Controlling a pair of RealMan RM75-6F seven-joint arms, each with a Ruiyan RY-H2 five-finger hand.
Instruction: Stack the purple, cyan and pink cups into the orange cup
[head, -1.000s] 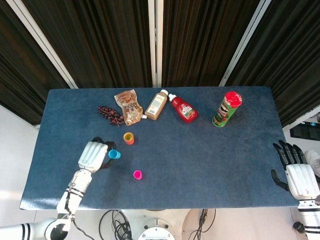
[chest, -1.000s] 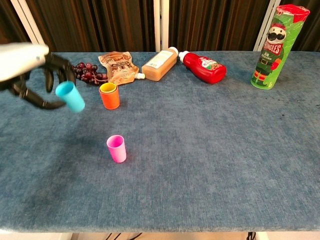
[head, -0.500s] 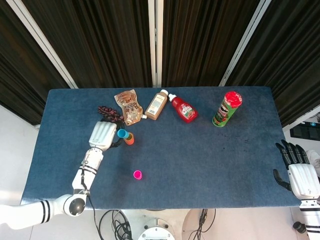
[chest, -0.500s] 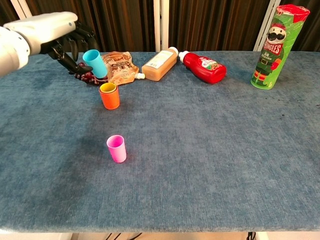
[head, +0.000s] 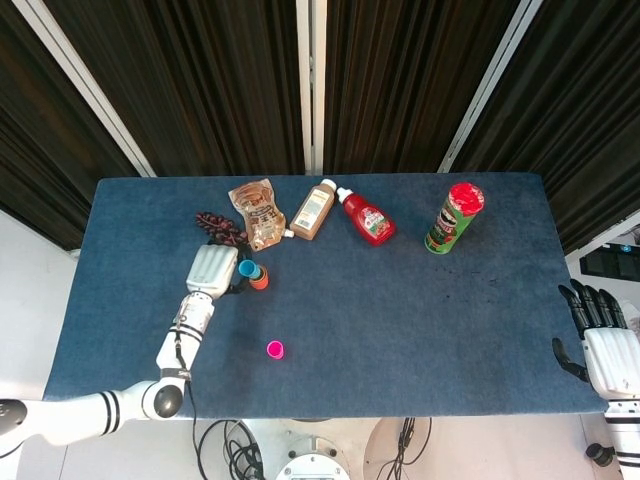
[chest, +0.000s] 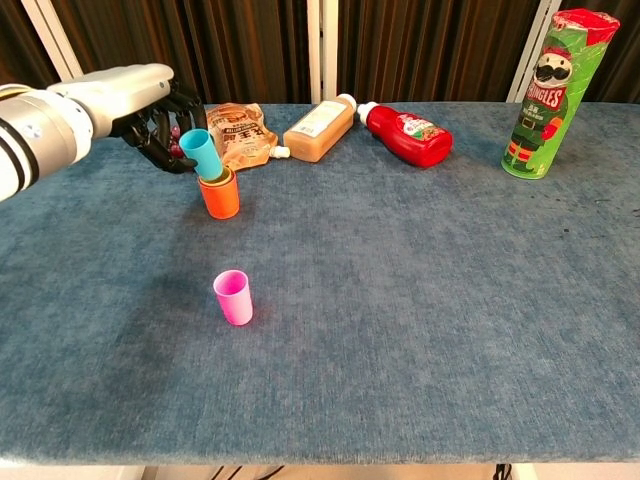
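Observation:
My left hand (chest: 150, 118) (head: 213, 270) holds the cyan cup (chest: 201, 154) (head: 246, 268), tilted, with its bottom end dipping into the orange cup (chest: 220, 194) (head: 259, 279). A yellowish rim shows inside the orange cup's mouth; I see no purple cup. Nearer the front edge, the pink cup (chest: 234, 297) (head: 275, 349) stands upright and alone. In the head view my right hand (head: 605, 345) hangs open off the table's right edge, holding nothing.
Along the back lie grapes (head: 221, 227), a brown snack pouch (chest: 235, 130), a tan bottle (chest: 318, 129) and a ketchup bottle (chest: 405, 134). A green Pringles can (chest: 547, 92) stands at the back right. The blue table (chest: 420, 300) stretches to the right.
My left hand carried the cyan cup from the table's left side back and rightward, then lowered its bottom into the orange cup. The right hand stayed almost still.

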